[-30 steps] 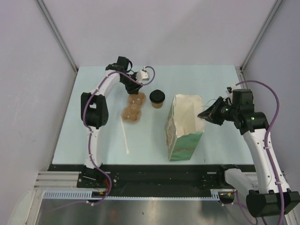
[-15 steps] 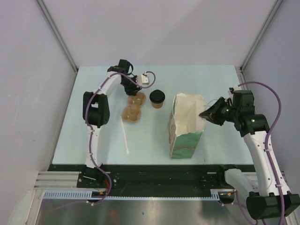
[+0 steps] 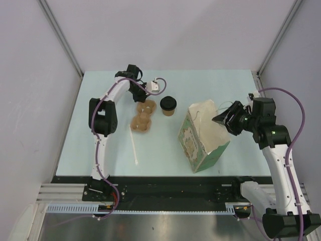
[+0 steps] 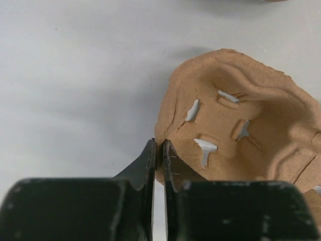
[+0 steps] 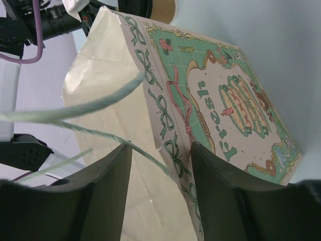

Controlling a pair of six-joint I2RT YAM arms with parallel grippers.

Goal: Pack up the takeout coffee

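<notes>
left gripper [image 4: 158, 150] pinched on pulp carrier [image 4: 241, 125] rim | takeout coffee [image 3: 168, 105] just right of it, beside pulp carrier, upright on desk [image 3: 100, 145], long axis vertical, black lid up | right gripper [image 5: 160, 146] spread astride tilted paper bag [image 5: 220, 115] wall

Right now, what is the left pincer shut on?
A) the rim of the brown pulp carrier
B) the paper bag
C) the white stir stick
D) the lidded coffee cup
A: the left wrist view shows the left pincer closed on the rim of the brown pulp carrier, while the lidded coffee cup stands free beside it.
</notes>
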